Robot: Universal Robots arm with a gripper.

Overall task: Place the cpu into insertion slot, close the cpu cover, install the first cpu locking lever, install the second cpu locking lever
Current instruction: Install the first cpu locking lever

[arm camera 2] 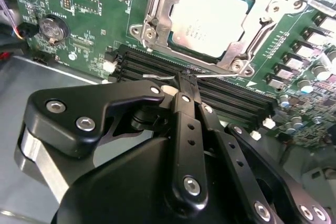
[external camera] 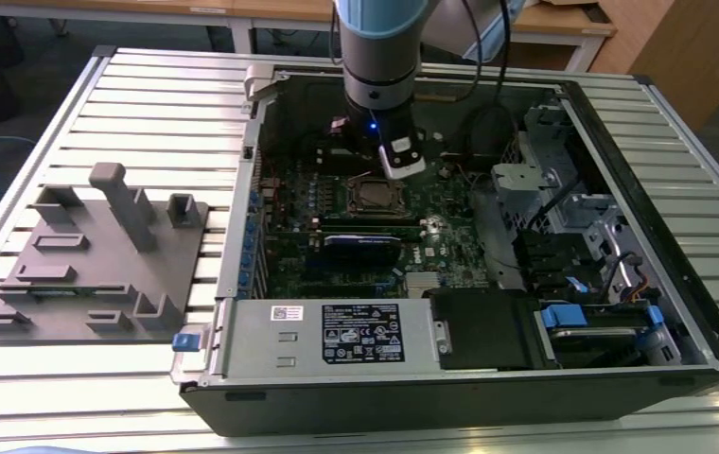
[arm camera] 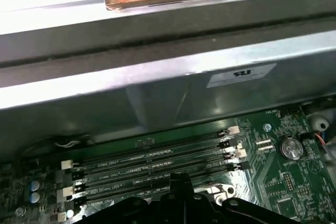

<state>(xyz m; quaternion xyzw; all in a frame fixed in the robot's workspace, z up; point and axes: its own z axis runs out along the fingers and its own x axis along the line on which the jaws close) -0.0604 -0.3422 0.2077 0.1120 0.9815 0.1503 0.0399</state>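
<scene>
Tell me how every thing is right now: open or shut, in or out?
cpu, sitting in its socket, metal top showing.
cpu cover, folded down flat around the cpu.
pincer, shut, low over the board beside the socket.
locking lever, thin wire lying right at the pincer's tip; latched or not, cannot tell.
computer case, lying on its side, open on top.
</scene>
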